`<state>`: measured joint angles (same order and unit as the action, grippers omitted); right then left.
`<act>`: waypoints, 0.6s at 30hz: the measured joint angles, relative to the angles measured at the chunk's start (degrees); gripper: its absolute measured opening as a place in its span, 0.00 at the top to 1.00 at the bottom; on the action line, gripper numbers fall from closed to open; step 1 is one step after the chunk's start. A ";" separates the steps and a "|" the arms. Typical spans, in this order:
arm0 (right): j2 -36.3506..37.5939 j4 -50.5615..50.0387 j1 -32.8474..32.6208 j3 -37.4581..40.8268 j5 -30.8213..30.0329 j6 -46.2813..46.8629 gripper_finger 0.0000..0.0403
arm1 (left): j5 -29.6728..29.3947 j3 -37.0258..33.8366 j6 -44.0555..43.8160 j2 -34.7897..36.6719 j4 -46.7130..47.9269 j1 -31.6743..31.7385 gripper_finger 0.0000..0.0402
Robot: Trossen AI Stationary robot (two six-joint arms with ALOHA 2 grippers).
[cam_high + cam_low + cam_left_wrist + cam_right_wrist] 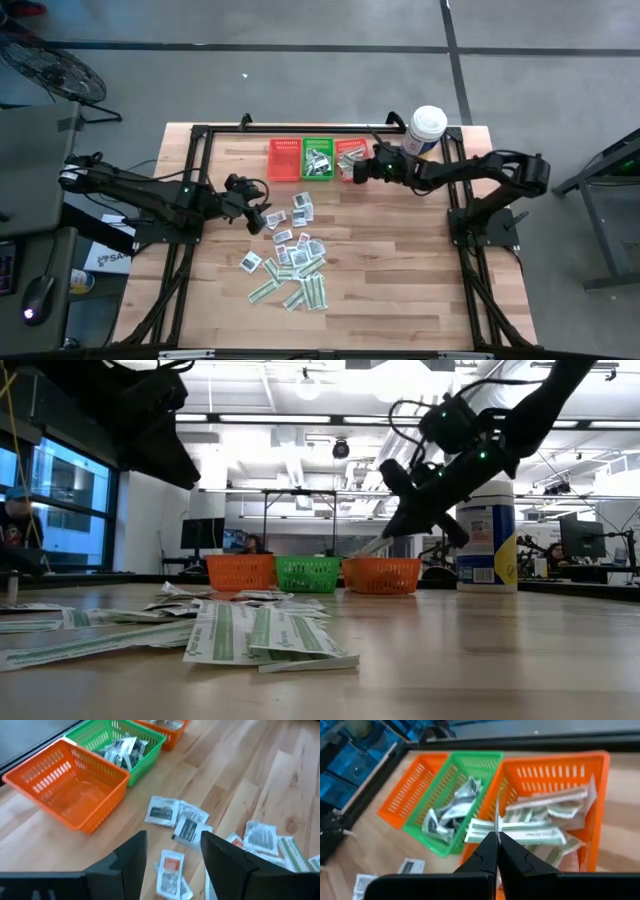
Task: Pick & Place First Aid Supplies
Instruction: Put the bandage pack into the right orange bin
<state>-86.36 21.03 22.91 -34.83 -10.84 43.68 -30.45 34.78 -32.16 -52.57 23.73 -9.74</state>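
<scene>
I'm holding a green-and-white strip (496,820) edge-on in the right fingers (497,836), pinched closed on its tip over the right orange basket (600,785). It's hanging near the basket's wall beside the green basket (470,765), so it could drop outside. My left fingers (172,851) are hovering open over the packets (162,812) on the surface (260,770).

Surface and material survey: wood, plastic mesh, paper, matt dark metal.

Table top (400,270) is pale jointed wood planks, smooth with a low satin sheen, edged by a matt black frame (200,135). The orange baskets (70,785) and green basket (455,785) are slotted moulded plastic, slightly glossy. The first aid packets (295,265) look like thin paper, matt, some crinkled. The white tub (487,545) is smooth plastic with a printed label. Left gripper (172,857) fingers are matt black.
</scene>
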 joint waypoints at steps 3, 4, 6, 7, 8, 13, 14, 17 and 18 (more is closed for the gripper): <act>-1.22 -2.61 0.00 -0.07 -0.10 1.19 1.00 | -0.14 -0.06 0.21 0.04 -0.08 0.00 0.55; -1.67 -3.38 -0.01 -0.04 -0.69 1.95 1.00 | -0.13 -0.06 0.22 0.04 0.24 0.00 0.55; -2.11 -4.67 0.00 -0.06 -1.80 2.58 1.00 | -0.14 -0.06 0.23 0.04 0.35 0.00 0.55; -2.44 -4.58 -0.01 -0.02 -2.52 2.56 1.00 | -0.14 -0.06 0.23 0.04 0.37 0.00 0.55; -2.57 -3.88 0.00 -0.02 -2.88 2.38 1.00 | -0.13 -0.06 0.26 0.03 0.37 0.00 0.55; -2.59 -1.45 0.34 -0.07 -4.06 1.31 1.00 | -0.10 -0.06 0.41 0.02 0.52 0.00 0.55; -2.59 -1.48 0.54 -0.07 -4.01 1.29 1.00 | -0.10 -0.06 0.41 0.02 0.39 0.00 0.55; -2.58 -1.50 0.87 -0.07 -4.03 1.09 1.00 | -0.10 -0.04 0.43 0.02 0.45 0.00 0.55; -2.57 -1.48 0.88 -0.07 -4.05 0.97 1.00 | -0.10 -0.04 0.47 0.02 0.41 0.00 0.55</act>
<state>-88.92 19.55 23.79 -34.89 -14.90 44.65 -30.55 34.74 -31.68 -52.56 24.14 -9.74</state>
